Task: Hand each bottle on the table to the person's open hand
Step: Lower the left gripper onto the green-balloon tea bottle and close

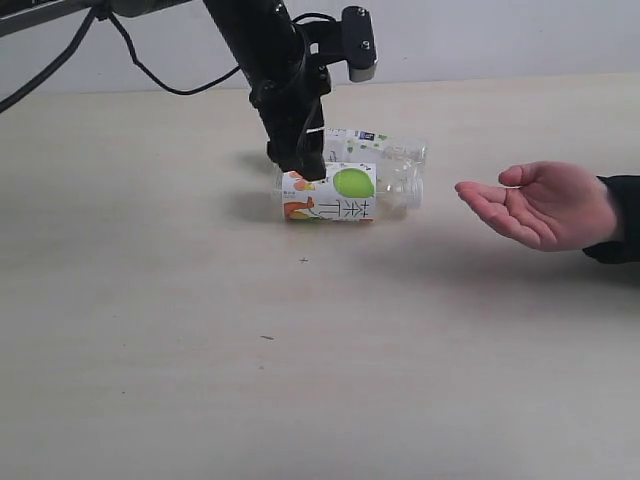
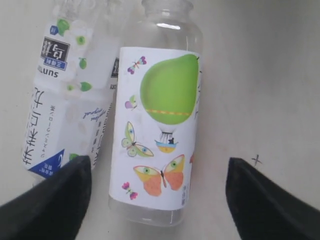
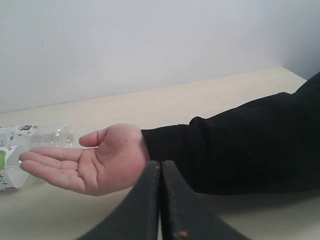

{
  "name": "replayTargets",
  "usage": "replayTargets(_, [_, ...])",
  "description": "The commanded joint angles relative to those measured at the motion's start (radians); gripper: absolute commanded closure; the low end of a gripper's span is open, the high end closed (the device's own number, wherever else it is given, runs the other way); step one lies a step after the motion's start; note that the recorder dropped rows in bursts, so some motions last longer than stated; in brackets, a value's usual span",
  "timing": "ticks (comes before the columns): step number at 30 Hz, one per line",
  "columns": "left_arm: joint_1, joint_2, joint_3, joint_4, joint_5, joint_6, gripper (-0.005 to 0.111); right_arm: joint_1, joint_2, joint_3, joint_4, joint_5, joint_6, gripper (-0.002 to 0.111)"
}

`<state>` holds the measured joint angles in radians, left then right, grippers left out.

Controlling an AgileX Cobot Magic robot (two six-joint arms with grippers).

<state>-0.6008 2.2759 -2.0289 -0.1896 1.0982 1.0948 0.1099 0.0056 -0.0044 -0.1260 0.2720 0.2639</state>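
Two clear bottles lie on their sides, side by side, on the beige table [image 1: 150, 350]. The nearer bottle [image 1: 335, 195] has a green fruit and butterflies on its label [image 2: 160, 135]. The farther bottle [image 1: 385, 148] carries small green leaves [image 2: 65, 100]. My left gripper [image 1: 300, 162] hangs over the base end of the fruit bottle, open [image 2: 158, 167], a finger on either side and not touching it. A bare hand [image 1: 540, 205] with a black cuff rests palm up to the right [image 3: 95, 162]. My right gripper [image 3: 161, 172] is shut and empty, pointing at that hand.
A black cable [image 1: 150, 70] trails over the table's far left behind the left arm. The person's black sleeve [image 3: 240, 145] fills the space beyond my right gripper. A pale wall [image 1: 500, 35] backs the table.
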Motion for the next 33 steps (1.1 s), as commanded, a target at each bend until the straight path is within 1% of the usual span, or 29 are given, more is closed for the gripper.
replayTargets(1, [0.0,0.022,-0.006,-0.008,-0.042,-0.012,0.034,-0.005,-0.006,0.004,-0.007,-0.009,-0.001,0.108])
replayTargets(5, [0.0,0.04,-0.006,-0.003,-0.062,-0.025,0.034,-0.005,-0.006,0.004,-0.007,-0.009,-0.001,0.108])
replayTargets(10, [0.0,0.063,-0.006,0.003,-0.085,-0.025,0.028,-0.005,-0.006,0.004,-0.007,-0.009,-0.001,0.108])
replayTargets(15, [0.0,0.075,-0.006,0.003,-0.113,-0.025,0.028,-0.005,-0.006,0.004,-0.007,-0.009,-0.001,0.108])
replayTargets(27, [0.0,0.075,-0.006,0.003,-0.107,-0.025,0.028,-0.005,-0.006,0.004,-0.007,-0.009,-0.001,0.108])
replayTargets(33, [0.0,0.077,-0.006,0.003,-0.083,-0.028,0.029,-0.005,-0.006,0.004,-0.007,-0.009,-0.001,0.108])
